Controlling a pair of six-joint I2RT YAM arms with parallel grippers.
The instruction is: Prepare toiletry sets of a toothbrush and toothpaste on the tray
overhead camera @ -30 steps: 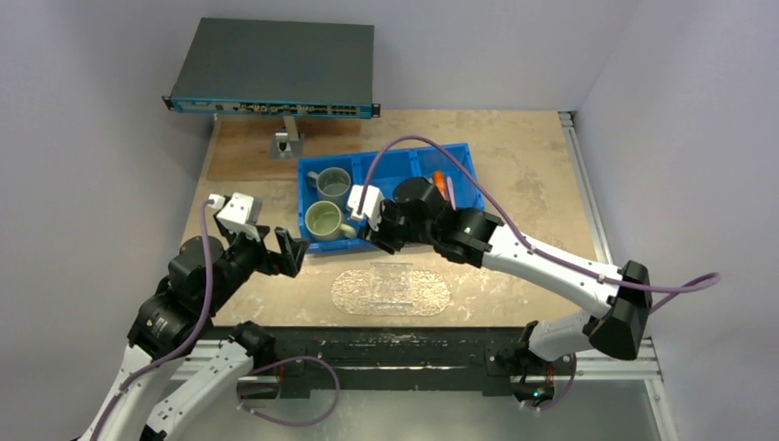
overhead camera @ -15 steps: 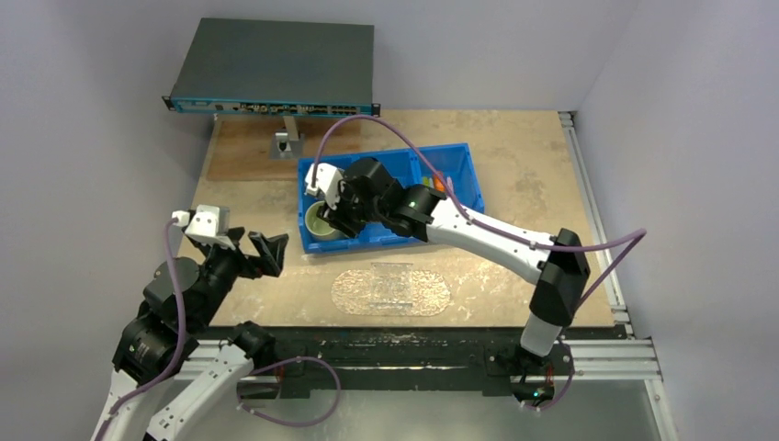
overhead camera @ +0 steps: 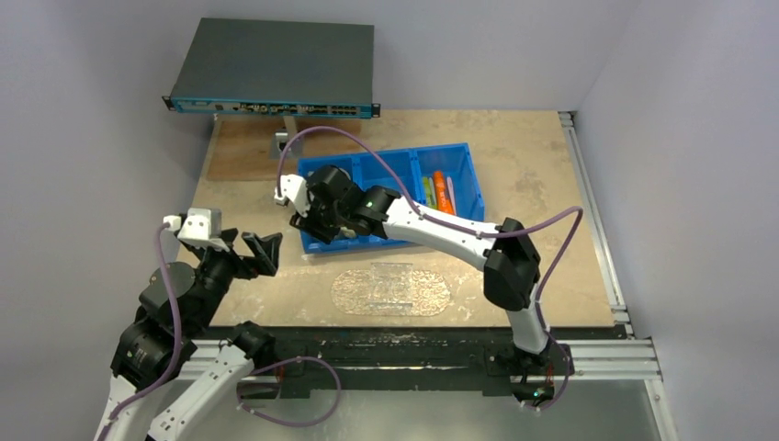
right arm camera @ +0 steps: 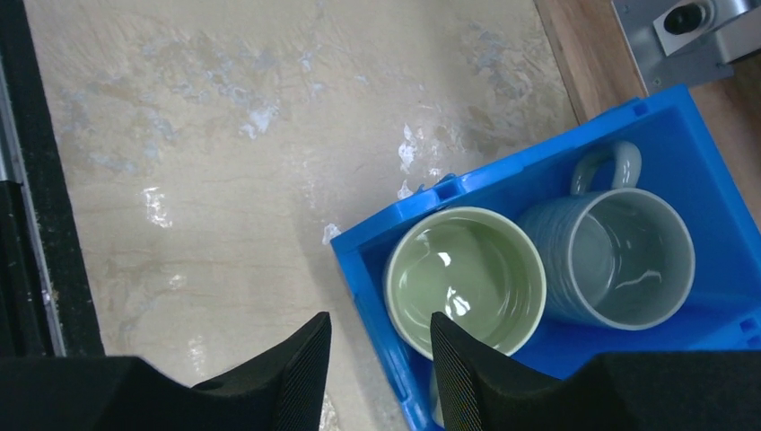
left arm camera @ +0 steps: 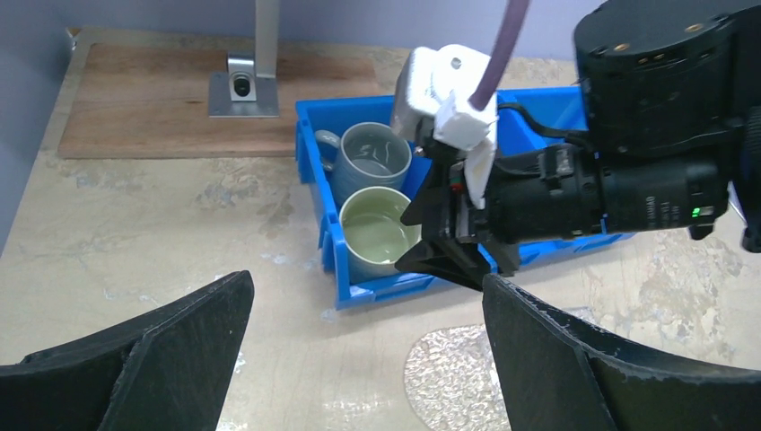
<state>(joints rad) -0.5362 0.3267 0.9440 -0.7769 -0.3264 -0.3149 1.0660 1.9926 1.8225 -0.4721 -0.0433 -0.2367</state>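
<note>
So the right claw (right arm camera: 379, 325) hangs half-open, holding nothing, over the green mug (right arm camera: 467, 278) at the bin's (right arm camera: 357, 269) left end. The orange tube (overhead camera: 442, 191) and green tube (overhead camera: 428, 193) lie way off at its right end. The tray (overhead camera: 390, 291) sits at the table's (overhead camera: 533, 184) near edge, and the left claw (overhead camera: 248, 250) gapes wide.

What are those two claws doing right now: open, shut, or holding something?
Left gripper: wide open, holding nothing.
Right gripper: partly open, nothing between its fingers, poised over the rim of the pale-green mug in the blue bin.
</note>
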